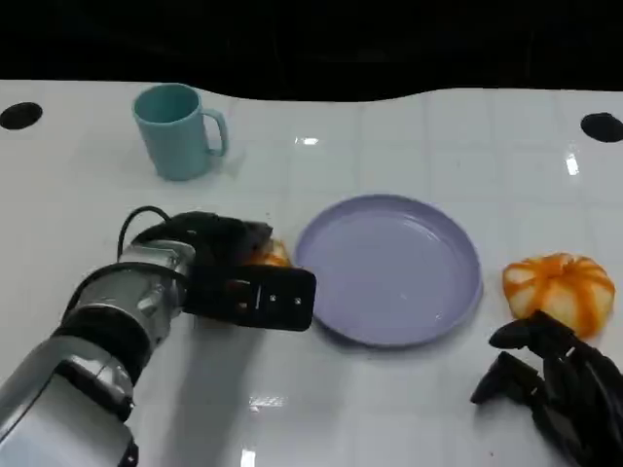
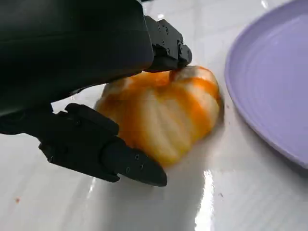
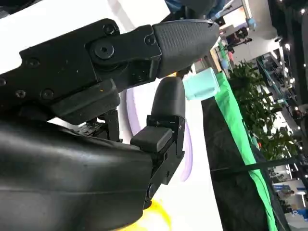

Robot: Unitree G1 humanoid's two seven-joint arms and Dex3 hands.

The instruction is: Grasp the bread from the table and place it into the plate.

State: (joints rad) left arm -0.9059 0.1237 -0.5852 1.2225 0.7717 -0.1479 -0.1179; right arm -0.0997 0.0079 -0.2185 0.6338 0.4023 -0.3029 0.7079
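- white table [image 1: 409, 409] carries two breads, one plate [image 1: 389, 268], one mug [image 1: 178, 130]
- near bread [image 2: 163, 113] lies just left of the plate, between the left hand's [image 1: 234, 277] fingers [image 2: 120, 161]; hand cups it, firm grip unclear
- other bread [image 1: 560, 290] sits right of the plate, beside the right hand [image 1: 555, 375]; fingers apart, holding nothing

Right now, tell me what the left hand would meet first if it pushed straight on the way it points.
The left hand already straddles the orange-and-white bread roll; beyond it, probably the lilac plate rim.
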